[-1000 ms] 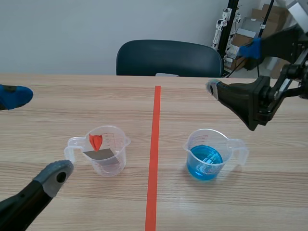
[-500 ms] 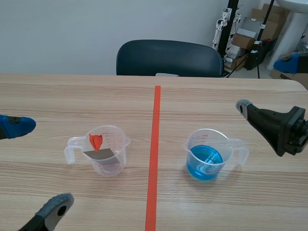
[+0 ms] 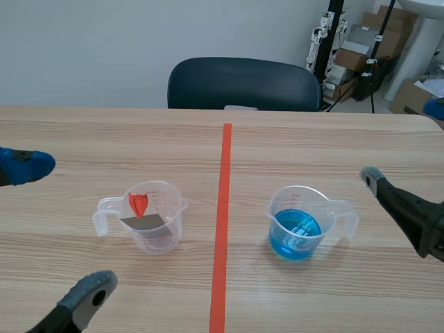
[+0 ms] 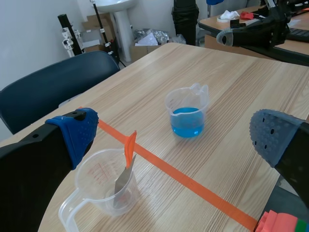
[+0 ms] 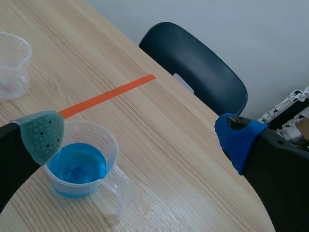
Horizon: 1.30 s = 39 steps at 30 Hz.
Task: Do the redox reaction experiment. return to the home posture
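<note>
Both arms raised, at the near corners of the table (image 3: 333,139). My left pincer (image 3: 61,229) is spread wide with nothing between the pads. My right pincer (image 5: 140,137) is the same: fingers far apart, holding nothing.

The clear cup (image 3: 154,225) stands upright on my left of the tape line (image 3: 222,229). The metal strip (image 3: 142,220) leans inside it against the wall, its orange tag uppermost. I judge the tag is kept up so the strip can be picked without touching the metal. I can't tell whether this cup holds any liquid.

The cup of blue liquid (image 3: 300,222) stands upright on my right of the line, handle toward my right arm. In the right wrist view it sits well under and ahead of my grey-green pad, not touching it.

The two cups are well apart, one on each side, which looks like one per arm.

Judgement: both pincers are empty and off the cups, which suits the home posture. The right finger is well clear of the blue cup's rim. A chair (image 3: 243,83) stands across the table, unoccupied.
</note>
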Tool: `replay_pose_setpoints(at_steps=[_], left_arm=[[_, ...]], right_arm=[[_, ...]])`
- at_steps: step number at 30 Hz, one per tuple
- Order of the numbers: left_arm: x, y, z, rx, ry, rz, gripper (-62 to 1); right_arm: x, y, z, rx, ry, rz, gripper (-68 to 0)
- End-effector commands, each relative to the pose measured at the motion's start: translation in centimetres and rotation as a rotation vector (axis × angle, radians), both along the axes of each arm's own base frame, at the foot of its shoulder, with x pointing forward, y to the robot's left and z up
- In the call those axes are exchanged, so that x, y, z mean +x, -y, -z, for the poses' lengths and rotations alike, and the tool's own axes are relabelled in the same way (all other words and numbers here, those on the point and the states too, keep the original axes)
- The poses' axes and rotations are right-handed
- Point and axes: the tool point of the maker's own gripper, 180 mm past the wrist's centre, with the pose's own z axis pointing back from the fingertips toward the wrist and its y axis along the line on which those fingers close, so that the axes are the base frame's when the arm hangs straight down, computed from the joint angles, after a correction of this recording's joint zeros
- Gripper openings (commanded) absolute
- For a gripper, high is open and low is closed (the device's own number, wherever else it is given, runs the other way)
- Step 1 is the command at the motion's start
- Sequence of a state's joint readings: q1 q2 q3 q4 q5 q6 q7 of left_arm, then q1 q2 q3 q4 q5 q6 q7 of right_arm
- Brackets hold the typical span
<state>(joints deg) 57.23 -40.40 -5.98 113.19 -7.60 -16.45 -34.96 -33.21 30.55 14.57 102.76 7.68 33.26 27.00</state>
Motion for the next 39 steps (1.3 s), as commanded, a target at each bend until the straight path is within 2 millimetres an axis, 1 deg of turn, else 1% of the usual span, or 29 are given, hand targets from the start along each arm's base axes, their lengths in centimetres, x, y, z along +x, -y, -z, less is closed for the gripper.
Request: replay_pose_setpoints(at_steps=[1, 7, 10, 13, 18, 21, 25, 29, 31, 34, 39], left_arm=[[0.3, 0.4, -1.4, -0.028, 0.040, 0.004, 1.4], [1.7, 0.3, -0.7, 0.012, 0.024, -0.034, 1.4], [1.6, 0.4, -0.7, 0.008, 0.024, -0.034, 1.4], [1.8, 0.4, -0.8, 0.008, 0.029, -0.032, 1.4], [2.1, 0.4, -1.0, 0.008, 0.046, -0.032, 1.4], [2.1, 0.4, -1.0, 0.008, 0.046, -0.032, 1.4], [2.1, 0.4, -1.0, 0.008, 0.046, -0.032, 1.4], [2.1, 0.4, -1.0, 0.008, 0.046, -0.032, 1.4], [2.1, 0.4, -1.0, 0.008, 0.046, -0.032, 1.4], [2.1, 0.4, -1.0, 0.009, 0.045, -0.032, 1.4], [2.2, 0.3, -0.5, 0.030, 0.031, -0.037, 1.4]], right_arm=[[0.4, 0.4, -1.1, 0.003, 0.044, 0.009, 0.4], [1.0, 0.1, -1.5, -0.006, 0.051, 0.019, 0.4], [1.7, 0.2, -1.4, -0.019, 0.036, 0.066, 0.4], [1.8, -0.1, -1.3, -0.012, 0.022, 0.095, 0.4], [1.5, -1.2, -1.7, -0.011, 0.021, 0.077, 0.4], [1.3, -2.1, -1.2, -0.016, -0.005, 0.062, 0.4], [0.8, -2.6, -0.3, -0.008, -0.025, 0.074, 0.4], [-0.2, -3.9, -0.1, -0.022, -0.028, 0.012, 0.4], [-0.2, -3.9, -0.5, -0.020, -0.003, 0.011, 0.4], [0.3, -3.1, -1.0, -0.025, 0.029, 0.057, 0.4], [0.4, -3.0, -1.0, -0.029, 0.031, 0.067, 0.4]])
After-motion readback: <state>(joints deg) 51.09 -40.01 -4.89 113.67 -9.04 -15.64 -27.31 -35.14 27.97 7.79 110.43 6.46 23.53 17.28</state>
